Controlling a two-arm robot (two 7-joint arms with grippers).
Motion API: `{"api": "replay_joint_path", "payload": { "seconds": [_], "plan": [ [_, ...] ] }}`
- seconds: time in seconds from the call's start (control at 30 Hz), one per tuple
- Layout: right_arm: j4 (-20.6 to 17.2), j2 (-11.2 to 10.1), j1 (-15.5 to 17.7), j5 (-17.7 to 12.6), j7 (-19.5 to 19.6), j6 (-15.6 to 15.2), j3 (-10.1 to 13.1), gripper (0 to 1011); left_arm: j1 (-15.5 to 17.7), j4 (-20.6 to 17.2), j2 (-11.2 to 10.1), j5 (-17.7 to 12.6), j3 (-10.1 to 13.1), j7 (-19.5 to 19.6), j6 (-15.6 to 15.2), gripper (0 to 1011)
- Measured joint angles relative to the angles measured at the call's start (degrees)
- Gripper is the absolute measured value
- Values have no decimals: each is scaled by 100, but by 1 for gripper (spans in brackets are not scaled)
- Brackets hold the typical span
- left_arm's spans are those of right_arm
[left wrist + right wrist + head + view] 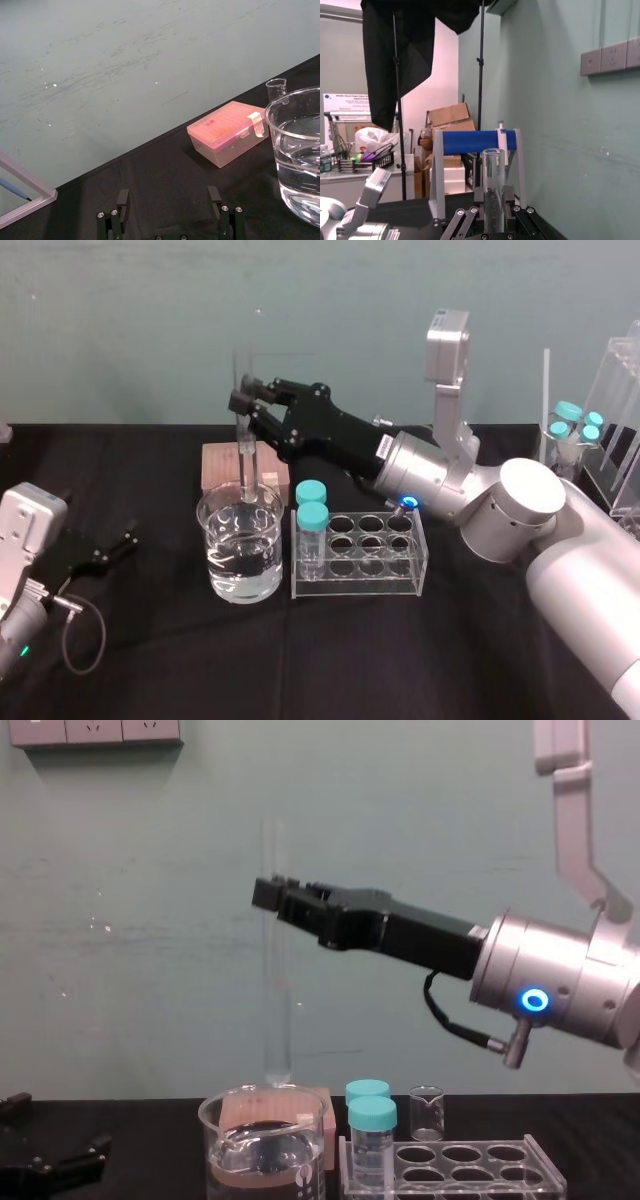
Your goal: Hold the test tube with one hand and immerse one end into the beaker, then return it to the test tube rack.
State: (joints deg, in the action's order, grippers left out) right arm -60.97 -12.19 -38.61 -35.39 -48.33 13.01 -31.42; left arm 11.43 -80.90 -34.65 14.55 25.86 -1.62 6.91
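Black bench (150, 680), teal wall behind. Nearest: left hand (122, 542) parked front left, fingers apart. Mid-bench: beaker (240, 570) holding water, test tube rack (360, 565) just beside it. Farther back: right hand (243, 403) clamped on test tube (246, 465), held upright over the beaker, lower end above the water.
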Motion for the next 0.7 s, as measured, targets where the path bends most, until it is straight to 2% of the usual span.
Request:
{"api": "replay_joint_path", "payload": {
  "seconds": [0.43, 0.7],
  "plan": [
    [665, 237, -221, -25, -246, 6, -151, 224, 0, 0, 0, 0, 0, 0, 0, 1000],
    [1012, 340, -319, 61, -288, 7, -213, 224, 0, 0, 0, 0, 0, 0, 0, 1000]
  ]
}}
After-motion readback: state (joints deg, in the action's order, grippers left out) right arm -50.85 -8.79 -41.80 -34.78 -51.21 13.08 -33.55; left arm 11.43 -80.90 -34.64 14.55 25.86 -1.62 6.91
